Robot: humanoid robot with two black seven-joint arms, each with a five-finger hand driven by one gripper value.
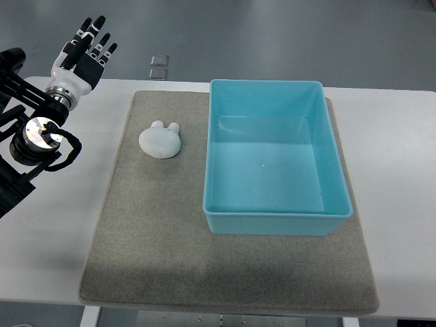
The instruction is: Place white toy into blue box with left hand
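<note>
Grey felt mat (170,259) covers most of the white table (402,170); on its right half stands the blue box (276,223), holding nothing. Left of the box, well apart from it, the white toy (160,140) lies on the mat, its two ears pointing away from the robot. The left hand (83,51), the only one in view, sits at the far left corner with fingers spread and holding nothing; the toy lies rightward and nearer the robot. No legible writing, as far as this view shows.
</note>
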